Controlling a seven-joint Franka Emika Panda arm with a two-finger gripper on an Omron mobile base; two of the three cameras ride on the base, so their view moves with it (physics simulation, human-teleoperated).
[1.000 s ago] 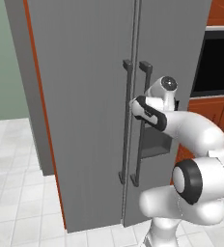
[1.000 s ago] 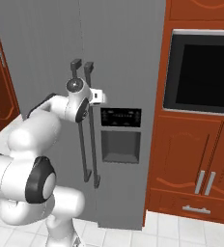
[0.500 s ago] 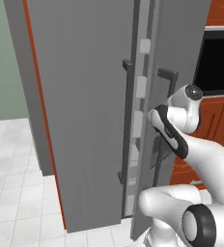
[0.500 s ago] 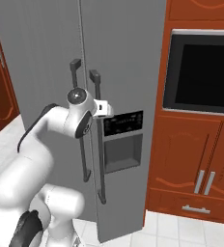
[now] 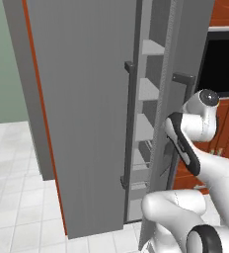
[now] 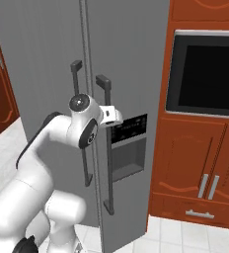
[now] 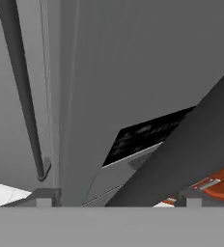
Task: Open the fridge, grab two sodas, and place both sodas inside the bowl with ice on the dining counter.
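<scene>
Working on the fridge [image 5: 87,99] here: tall, flat-faced grey box standing on white floor tiles [image 5: 13,197], wedged between a green wall and the reddish-brown cabinets [image 6: 195,163] with the built-in black oven [image 6: 205,74]. Right door [image 6: 131,59] standing ajar, enough of a gap in the left base view to spot pale grey shelves [image 5: 151,89] stacked inside. Left door shut.

Fingers [image 7: 44,198] spread wide, one either side of the right door handle [image 6: 105,148], which cuts across the hand view as a fat dark diagonal bar. Not clamped on it as far as can be told, more like straddling it with slack on both sides.

Handling guess: stiff and heavy, swinging on a hinge at its outer edge, so no point shoving straight out. Better to follow the arc. Probably a bit of seal drag at the start, then easy. Best place to grab is that vertical bar handle, around mid-height, since it's rigid, bracketed at both ends and stands off the door enough to hook behind. Smooth matte finish, so could slip lengthwise under a loose grip, but not sideways.

Door skin looks like brushed grey metal, plain and slick, nothing else to hold. Dispenser recess [image 6: 129,148] below a glossy black panel, boxy and shallow, no good as a grip. Would guess the sodas sit somewhere on those shelves, can't confirm from this angle
</scene>
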